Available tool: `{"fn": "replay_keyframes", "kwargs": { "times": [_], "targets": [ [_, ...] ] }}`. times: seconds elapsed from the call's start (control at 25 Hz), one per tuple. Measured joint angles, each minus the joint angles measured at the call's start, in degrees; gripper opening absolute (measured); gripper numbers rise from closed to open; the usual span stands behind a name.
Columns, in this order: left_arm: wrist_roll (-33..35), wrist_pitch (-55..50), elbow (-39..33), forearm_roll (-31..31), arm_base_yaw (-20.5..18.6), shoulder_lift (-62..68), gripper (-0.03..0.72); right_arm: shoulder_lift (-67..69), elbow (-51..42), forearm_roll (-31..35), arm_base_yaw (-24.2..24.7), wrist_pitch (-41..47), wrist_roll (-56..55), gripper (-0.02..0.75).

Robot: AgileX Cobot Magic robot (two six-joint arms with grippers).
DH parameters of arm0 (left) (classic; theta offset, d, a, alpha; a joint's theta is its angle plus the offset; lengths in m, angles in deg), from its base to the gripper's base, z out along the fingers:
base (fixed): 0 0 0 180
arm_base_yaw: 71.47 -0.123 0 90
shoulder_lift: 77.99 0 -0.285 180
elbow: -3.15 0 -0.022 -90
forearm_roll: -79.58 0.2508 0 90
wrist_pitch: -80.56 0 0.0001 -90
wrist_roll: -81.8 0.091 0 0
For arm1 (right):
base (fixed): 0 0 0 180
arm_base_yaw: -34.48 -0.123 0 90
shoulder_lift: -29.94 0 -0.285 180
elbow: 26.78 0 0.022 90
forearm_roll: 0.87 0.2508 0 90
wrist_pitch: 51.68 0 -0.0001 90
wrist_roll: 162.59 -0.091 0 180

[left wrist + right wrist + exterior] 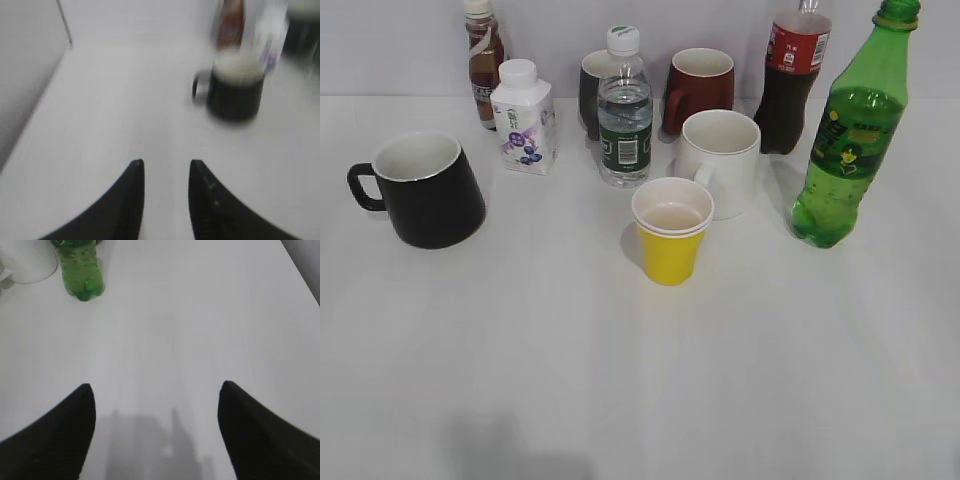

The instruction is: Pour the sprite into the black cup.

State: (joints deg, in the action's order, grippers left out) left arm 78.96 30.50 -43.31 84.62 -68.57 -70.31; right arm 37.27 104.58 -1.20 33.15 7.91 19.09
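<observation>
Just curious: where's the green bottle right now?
The sprite stands upright at the exterior view's far right, beside the cola bottle and the white mug.

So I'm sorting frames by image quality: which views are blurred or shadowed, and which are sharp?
Left wrist view: smeared, the black cup and the items behind it soft, left claw edges fuzzy. Right wrist view: fairly sharp on the sprite, faint grey shadows on the table between the right claw tips. Exterior view: crisp, evenly lit, a dim shadow at the bottom edge.
</observation>
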Motion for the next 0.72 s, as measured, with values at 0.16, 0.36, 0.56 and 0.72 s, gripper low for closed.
{"fn": "replay_keyframes", "kwargs": {
  "times": [0.16,0.36,0.56,0.72],
  "targets": [
    [0.0,32.2,-4.0,1.7,0.0,5.2,0.241,0.0,0.0,0.0,0.0,0.0,0.0,0.571],
    [0.0,61.4,-13.0,2.9,0.0,22.4,0.241,0.0,0.0,0.0,0.0,0.0,0.0,0.571],
    [0.0,75.8,-14.9,2.9,0.0,45.2,0.241,0.0,0.0,0.0,0.0,0.0,0.0,0.571],
    [0.0,84.3,-14.9,2.9,0.0,62.9,0.241,0.0,0.0,0.0,0.0,0.0,0.0,0.571]
  ]
}}
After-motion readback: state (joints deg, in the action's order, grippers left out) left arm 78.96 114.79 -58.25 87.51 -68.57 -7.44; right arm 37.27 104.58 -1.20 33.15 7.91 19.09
